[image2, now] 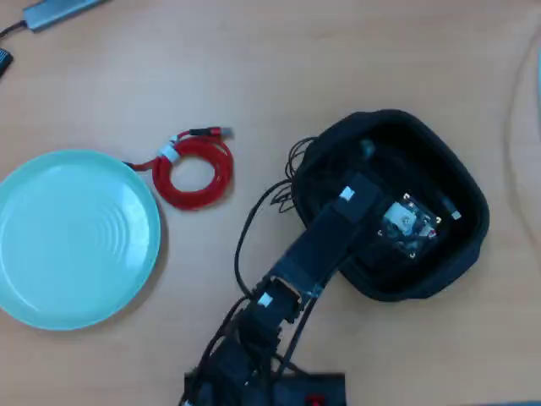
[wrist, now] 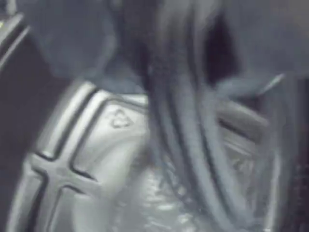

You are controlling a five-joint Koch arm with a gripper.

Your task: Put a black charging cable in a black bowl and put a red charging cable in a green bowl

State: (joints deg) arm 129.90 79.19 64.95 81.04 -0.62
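In the overhead view my arm reaches into the black bowl [image2: 385,279] at the right, and the gripper [image2: 407,224] sits low inside it. Close up in the wrist view, blurred loops of the black charging cable [wrist: 186,125] stand upright in front of the bowl's ribbed, stepped base [wrist: 82,159]. A light plug tip [image2: 456,216] shows inside the bowl. The jaws are slightly open and do not grip the cable. The red charging cable [image2: 196,172], coiled with a white tie, lies on the table beside the empty green bowl [image2: 72,237] at the left.
The robot's own black wires [image2: 254,220] trail from the arm across the table between the red coil and the black bowl. A grey device [image2: 59,10] lies at the top left edge. The arm's base [image2: 262,381] stands at the bottom centre.
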